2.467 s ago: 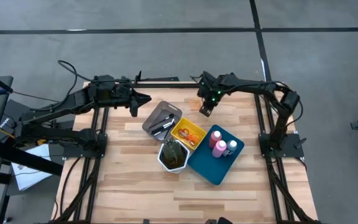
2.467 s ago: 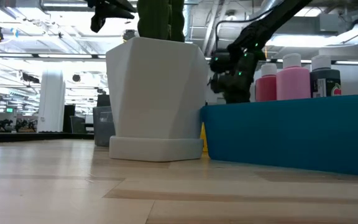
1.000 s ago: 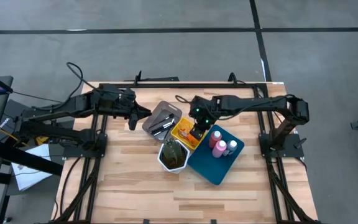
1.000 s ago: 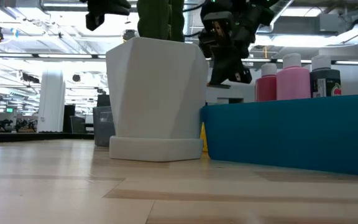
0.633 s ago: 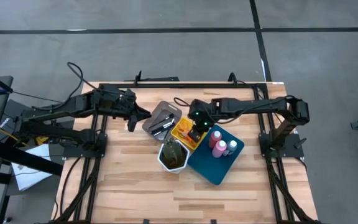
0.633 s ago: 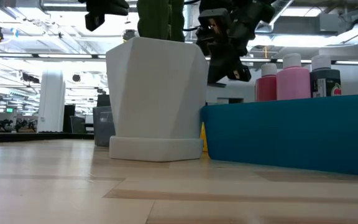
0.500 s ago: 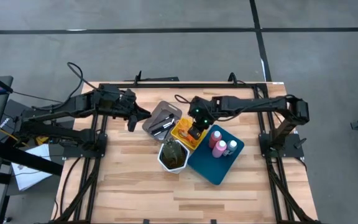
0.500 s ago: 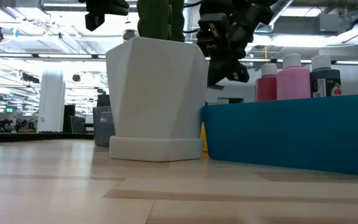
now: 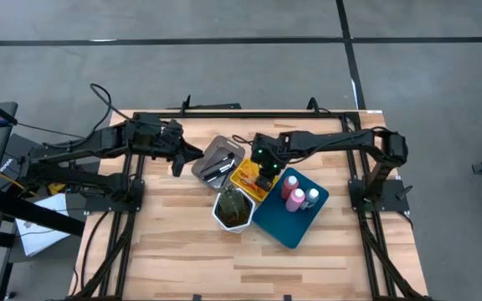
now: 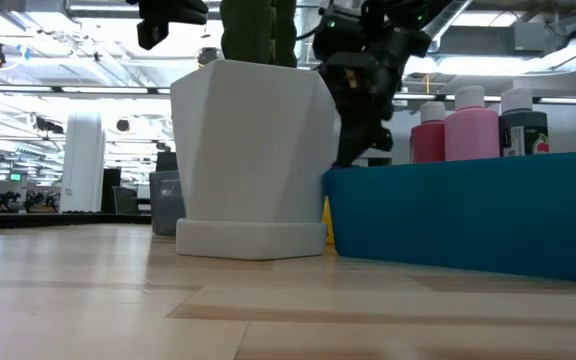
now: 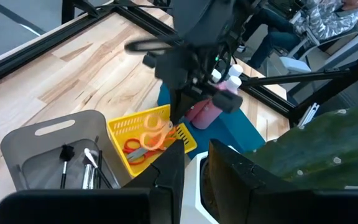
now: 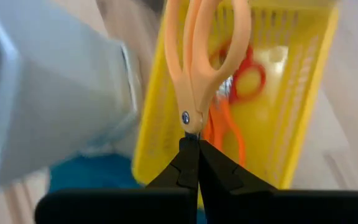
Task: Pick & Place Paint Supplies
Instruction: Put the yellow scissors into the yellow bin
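Observation:
My right gripper [image 9: 264,177] is over the yellow tray [image 9: 245,170] and is shut on orange-handled scissors [image 12: 197,56]. Red-handled scissors [image 12: 248,78] lie in that tray. Thin dark-tipped brushes [image 9: 218,171] lie in the grey tray [image 9: 207,155]. Two pink bottles [image 9: 292,182] and a small white-capped bottle [image 9: 312,196] stand in the blue tray [image 9: 283,227]. My left gripper [image 9: 182,156] hovers left of the grey tray, its fingers [image 11: 166,180] a little apart with nothing between them. My right gripper pinches the orange scissors by their closed blades just behind the pivot [image 12: 186,118], between its two fingertips [image 12: 216,168]. The fingers slant down from above and lie along the scissors. The scissors hang handles down over the yellow tray; whether they touch it I cannot tell.
A white hexagonal pot [image 9: 233,209] with a green plant stands just near of the yellow tray, close to my right gripper. The three trays sit side by side mid-table. Bare wooden table [image 9: 182,251] lies toward the near edge.
My right gripper has moved across and slightly up to over the yellow tray with the orange scissors and rolled a little about its own line. The scissors' handles now hang inside the tray's outline. My left gripper has shifted a little and sunk slightly.

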Robot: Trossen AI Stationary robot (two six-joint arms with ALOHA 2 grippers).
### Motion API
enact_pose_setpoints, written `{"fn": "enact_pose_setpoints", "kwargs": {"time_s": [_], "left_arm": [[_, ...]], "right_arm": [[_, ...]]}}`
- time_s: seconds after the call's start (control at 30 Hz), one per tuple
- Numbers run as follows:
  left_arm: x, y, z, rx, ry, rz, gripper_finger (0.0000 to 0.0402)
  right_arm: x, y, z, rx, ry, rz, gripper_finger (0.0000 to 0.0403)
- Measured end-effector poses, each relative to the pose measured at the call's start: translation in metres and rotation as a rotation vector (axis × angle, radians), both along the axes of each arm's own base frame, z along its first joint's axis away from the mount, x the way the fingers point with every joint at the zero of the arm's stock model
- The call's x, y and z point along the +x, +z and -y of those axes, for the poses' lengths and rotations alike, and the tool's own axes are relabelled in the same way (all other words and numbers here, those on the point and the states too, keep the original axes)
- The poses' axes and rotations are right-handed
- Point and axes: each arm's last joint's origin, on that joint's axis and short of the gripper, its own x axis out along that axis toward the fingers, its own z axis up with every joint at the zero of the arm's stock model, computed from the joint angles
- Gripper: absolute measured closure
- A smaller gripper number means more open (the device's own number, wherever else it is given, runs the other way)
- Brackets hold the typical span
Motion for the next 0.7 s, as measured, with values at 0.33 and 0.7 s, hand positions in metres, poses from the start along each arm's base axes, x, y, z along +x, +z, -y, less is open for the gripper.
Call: {"fn": "enact_pose_setpoints", "kwargs": {"time_s": [0.33,0.7], "left_arm": [[0.000,0.000,0.000,-0.004,0.002,0.000,0.0334],[0.000,0.000,0.000,-0.004,0.002,0.000,0.0334]], "right_arm": [[0.008,-0.020,-0.003,0.013,0.034,-0.045,0.0403],[0.007,-0.020,0.000,0.010,0.038,-0.044,0.0403]]}}
